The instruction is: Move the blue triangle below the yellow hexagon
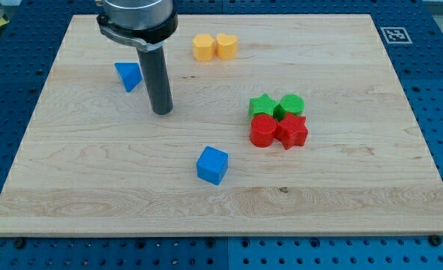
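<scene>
The blue triangle [129, 76] lies at the board's upper left. The yellow hexagon [203, 47] sits near the view's top, touching a yellow heart [226, 46] on its right. My tip [162, 112] rests on the board just right of and slightly below the blue triangle, a small gap apart from it. The tip is below and to the left of the yellow hexagon.
A blue cube [212, 165] lies lower centre. A cluster at the right holds a green star [263, 106], a green cylinder [291, 105], a red cylinder [264, 130] and a red star [291, 130]. The wooden board [356, 195] sits on a blue pegboard surface.
</scene>
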